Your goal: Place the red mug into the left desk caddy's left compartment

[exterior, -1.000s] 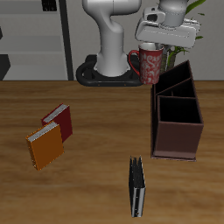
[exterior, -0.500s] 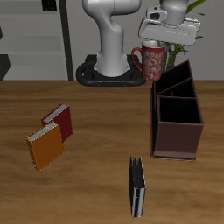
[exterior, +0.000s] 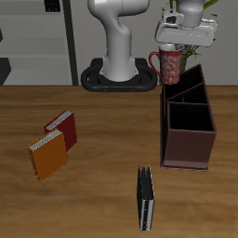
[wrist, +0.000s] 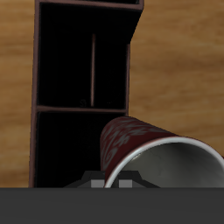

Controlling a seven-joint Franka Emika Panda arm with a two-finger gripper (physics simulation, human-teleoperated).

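Observation:
The red mug (exterior: pixel 169 66) with its pale mottled pattern hangs in the air above the back end of the desk caddy (exterior: pixel 189 123), a dark maroon box with inner dividers and a taller slanted end. My gripper (exterior: pixel 173 46) is shut on the mug's rim from above. In the wrist view the mug (wrist: pixel 140 149) lies close below the camera, its white rim and grey inside showing, and the caddy (wrist: pixel 83 87) with its dark compartments stretches beyond it. The fingertips themselves show at the bottom of that view.
A red book (exterior: pixel 62 128) and an orange book (exterior: pixel 46 156) lie on the wooden table far from the caddy. A black book (exterior: pixel 144 197) stands near the table's front edge. The robot base (exterior: pixel 116 74) stands at the back, a plant behind the gripper.
The gripper has carried the mug sideways and a little upward, from beside the caddy's back end to above it.

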